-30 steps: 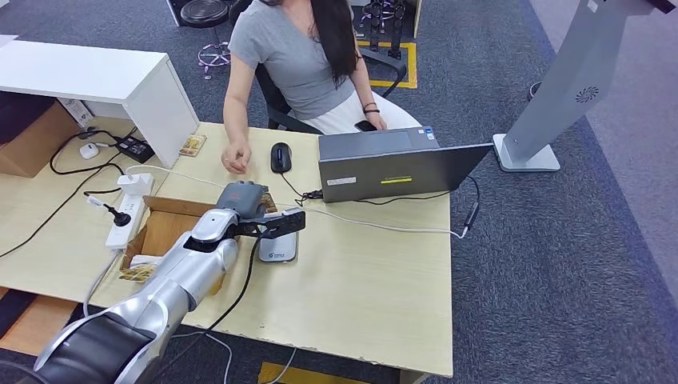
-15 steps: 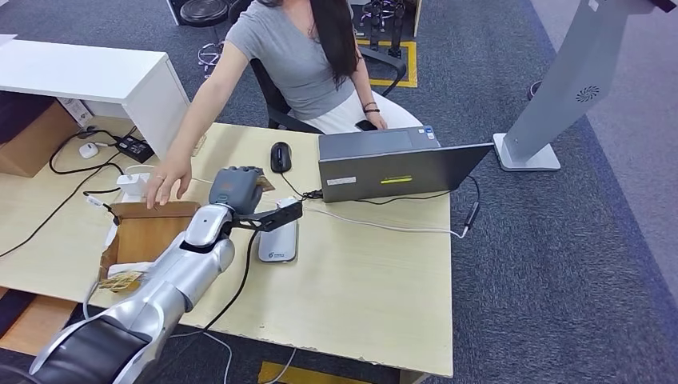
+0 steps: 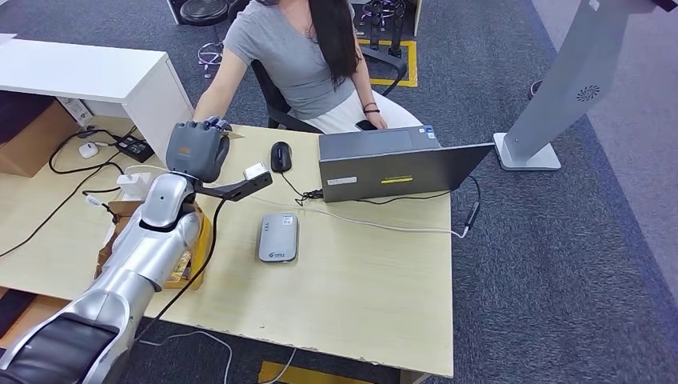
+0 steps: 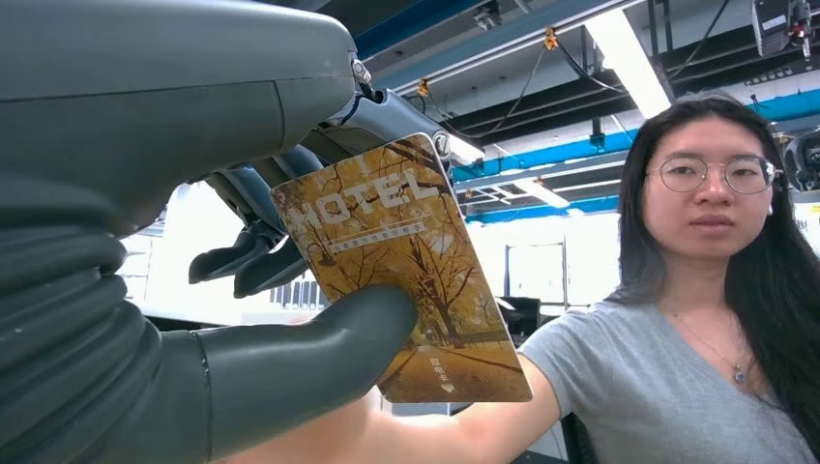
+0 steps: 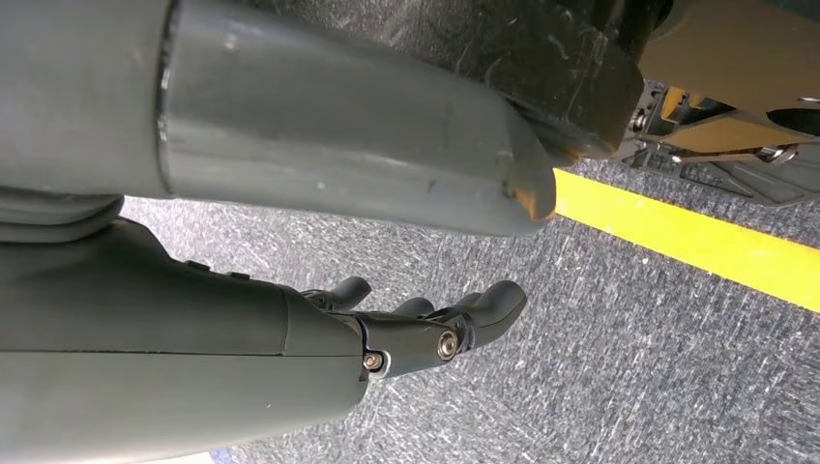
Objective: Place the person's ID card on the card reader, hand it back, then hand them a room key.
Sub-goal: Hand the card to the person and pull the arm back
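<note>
The counter (image 3: 360, 288) is pretty cluttered: a grey card reader (image 3: 278, 238) sits in the middle, a black mouse (image 3: 280, 156) and an open laptop (image 3: 396, 164) are set further back, and a power strip (image 3: 128, 210) plus a cardboard box (image 3: 172, 256) are partly hidden under the left arm; a person (image 3: 300, 56) is seated behind the counter. The left hand (image 3: 196, 150) is raised toward the person, and a brown "HOTEL" room key (image 4: 406, 261) is pinched between thumb and fingers; the person's hand (image 3: 214, 122) is seen just beyond it. The right hand (image 5: 425, 329) is hung over carpet, fingers loosely apart, nothing held.
</note>
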Robot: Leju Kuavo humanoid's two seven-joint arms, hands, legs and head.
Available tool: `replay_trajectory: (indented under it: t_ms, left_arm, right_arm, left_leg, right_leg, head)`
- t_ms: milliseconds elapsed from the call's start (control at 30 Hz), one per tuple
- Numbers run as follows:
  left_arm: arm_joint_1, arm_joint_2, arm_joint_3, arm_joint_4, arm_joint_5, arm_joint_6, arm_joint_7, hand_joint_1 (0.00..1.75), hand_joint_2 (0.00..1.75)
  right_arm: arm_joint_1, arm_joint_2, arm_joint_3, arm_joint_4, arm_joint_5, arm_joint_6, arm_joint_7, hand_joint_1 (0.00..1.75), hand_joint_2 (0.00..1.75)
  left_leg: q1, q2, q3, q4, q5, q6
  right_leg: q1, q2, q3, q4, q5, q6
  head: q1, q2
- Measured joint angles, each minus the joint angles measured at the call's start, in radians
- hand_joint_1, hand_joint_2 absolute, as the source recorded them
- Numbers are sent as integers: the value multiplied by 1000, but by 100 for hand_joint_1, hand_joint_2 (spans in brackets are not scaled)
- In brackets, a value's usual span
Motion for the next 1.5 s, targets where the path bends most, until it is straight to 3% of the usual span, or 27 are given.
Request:
replay_trajectory:
  t_ms: [1033, 1167, 1500]
  left_arm:
    - [-60, 21, 6, 23, -59, 35, -10, 175, 175]
    - [-60, 19, 6, 30, -69, 43, 2, 0, 175]
    - [-48, 23, 10, 39, -82, 78, 15, 0, 175]
  right_arm:
    - [-1, 0, 1, 0, -17, 2, -2, 0, 0]
    - [-1, 0, 1, 0, -18, 4, -3, 0, 0]
    - [-1, 0, 1, 1, -14, 2, 7, 0, 0]
  left_leg:
    - [0, 0, -1, 0, 0, 0]
    - [0, 0, -1, 0, 0, 0]
    - [0, 0, -1, 0, 0, 0]
  right_leg:
    - [0, 0, -1, 0, 1, 1]
    - [0, 0, -1, 0, 1, 1]
    - [0, 0, -1, 0, 1, 1]
  head:
    - [0, 0]
    - [0, 0]
    - [0, 0]
